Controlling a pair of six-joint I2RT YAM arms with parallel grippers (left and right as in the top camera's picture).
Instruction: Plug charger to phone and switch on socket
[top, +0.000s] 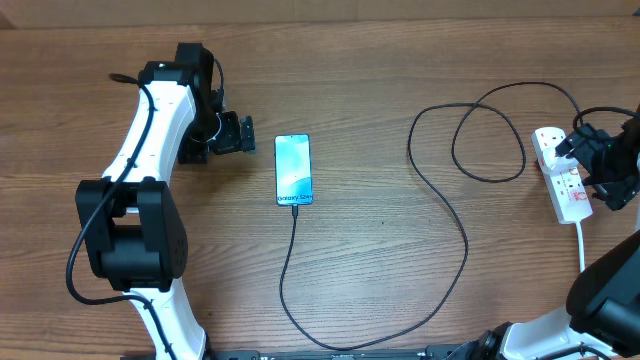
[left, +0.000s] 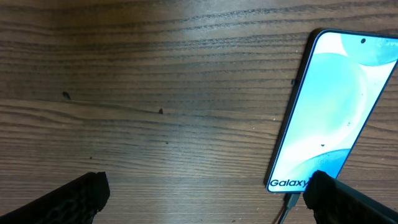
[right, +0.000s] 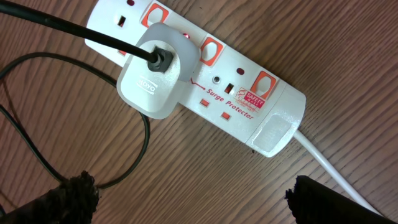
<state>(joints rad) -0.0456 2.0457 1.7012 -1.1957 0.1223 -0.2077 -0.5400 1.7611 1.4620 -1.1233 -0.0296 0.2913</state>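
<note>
The phone (top: 293, 170) lies face up mid-table, its blue-and-white screen reading "Galaxy S24". The thin black charger cable (top: 440, 190) is plugged into the phone's bottom edge and loops widely right to the socket. The phone (left: 339, 106) and the cable tip (left: 290, 204) show in the left wrist view. My left gripper (top: 240, 133) is open and empty, just left of the phone. The socket (top: 563, 172) is a white power strip with red switches at the far right; a white adapter (right: 152, 78) sits in it. My right gripper (top: 612, 160) is open over the socket (right: 249, 93).
The socket's thick white cord (top: 581, 240) runs toward the front edge at the right, and also shows in the right wrist view (right: 329, 165). The cable loops (top: 490, 140) lie between the phone and the socket. Bare wooden tabletop (top: 380, 90) fills the rest.
</note>
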